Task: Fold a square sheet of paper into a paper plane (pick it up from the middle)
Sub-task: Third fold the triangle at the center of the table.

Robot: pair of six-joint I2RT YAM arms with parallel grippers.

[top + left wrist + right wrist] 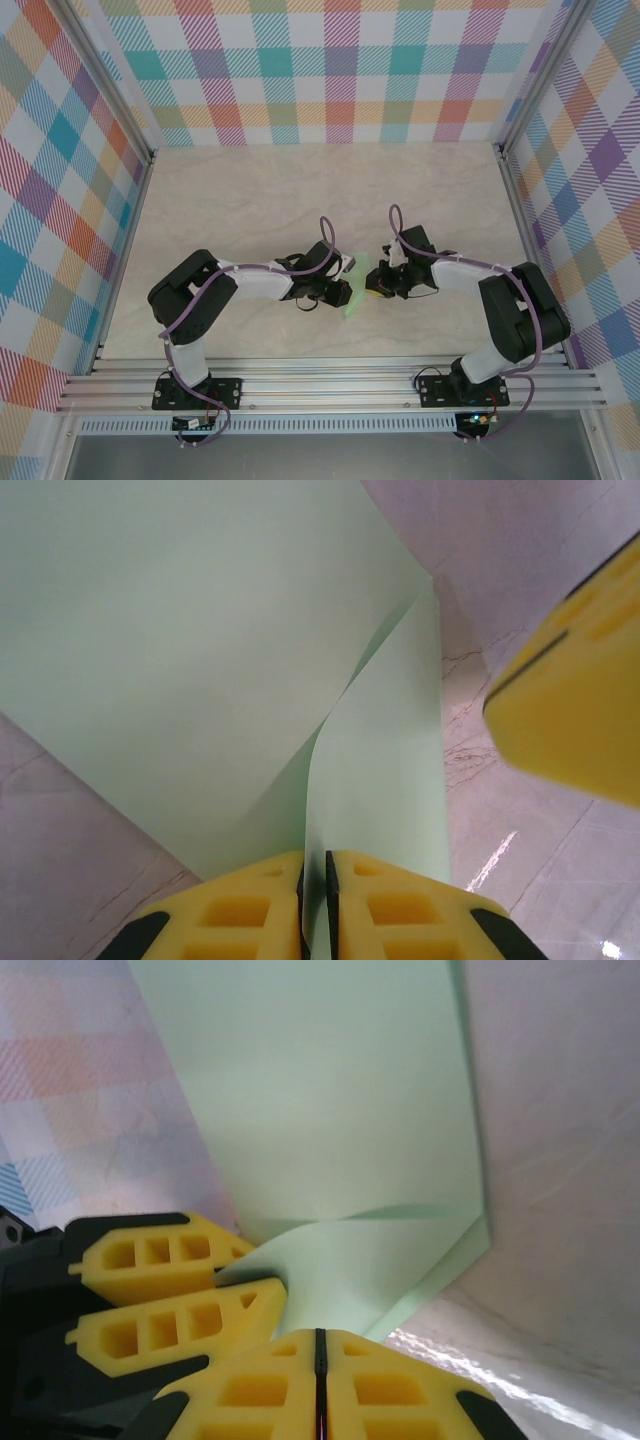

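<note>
1. The first risk sits at the grip. Only the left pincer pinches the thin paper, close to its edge, so if that arm pulls or twists unevenly, we judge the sheet could tear or slip out of its grip.
2. The second risk is in the paper's shape. It bows and curls between the pincers instead of lying flat, so a crease pressed now would likely land off the centre line and give a crooked plane.
3. The left pincer is all but closed. Its yellow pads clamp the lower edge of the square sheet of paper, whose flap rises from between them.
4. The right pincer is closed too, its pads meeting with no visible gap. The sheet's curled lower flap runs down towards its tips, but we judge it isn't pinched there.
5. The left pincer sits at the sheet's left side and the right pincer at its right, their tips near each other.
6. The sheet lies on the pale counter between them, and as far as we can tell only its folded flap is raised, by the left pincer. It is doubled loosely over itself and is no dart yet.
</note>
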